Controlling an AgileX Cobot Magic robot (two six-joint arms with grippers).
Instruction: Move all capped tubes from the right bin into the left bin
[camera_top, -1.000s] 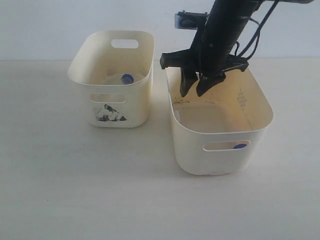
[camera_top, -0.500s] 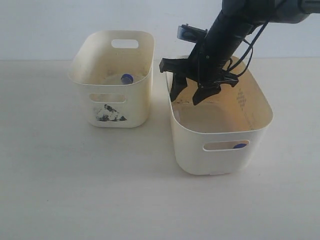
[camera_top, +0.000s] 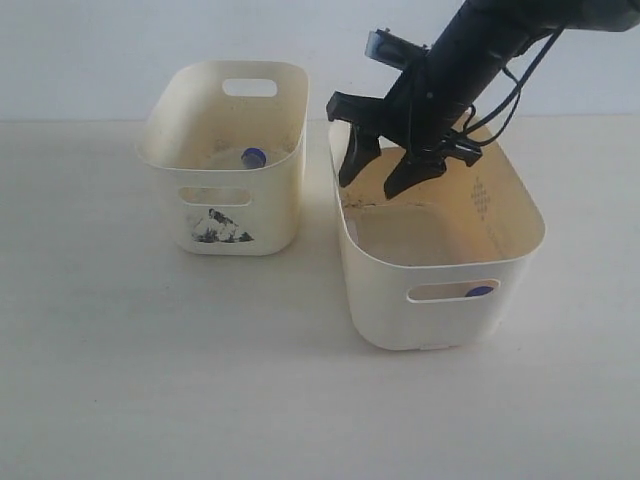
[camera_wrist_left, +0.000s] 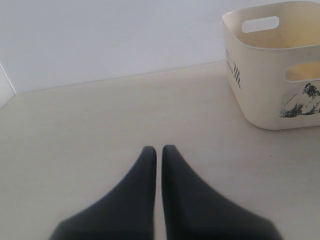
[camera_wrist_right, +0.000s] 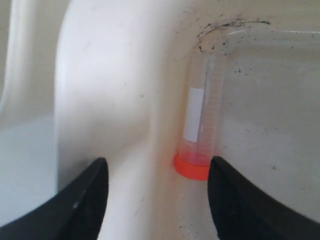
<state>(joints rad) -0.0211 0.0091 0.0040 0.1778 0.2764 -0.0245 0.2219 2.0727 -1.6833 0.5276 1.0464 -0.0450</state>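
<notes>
We hold right claw (camera_top: 370, 186) spread wide, empty, over right bin (camera_top: 430, 325) inner wall: orange-capped tube (camera_wrist_right: 200, 130) lies along that wall on bin floor, so claw must straddle it. Left claw (camera_wrist_left: 158, 150), closed, idles above table (camera_wrist_left: 75, 125), apart from right bin.

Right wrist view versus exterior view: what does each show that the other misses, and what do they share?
Only the right wrist view: an orange-capped tube lying against the wall of the right bin. Only the exterior view: the left bin with a blue-capped tube inside, and a blue cap behind the right bin's front slot. Both: the right bin and the open right pincer.
</notes>
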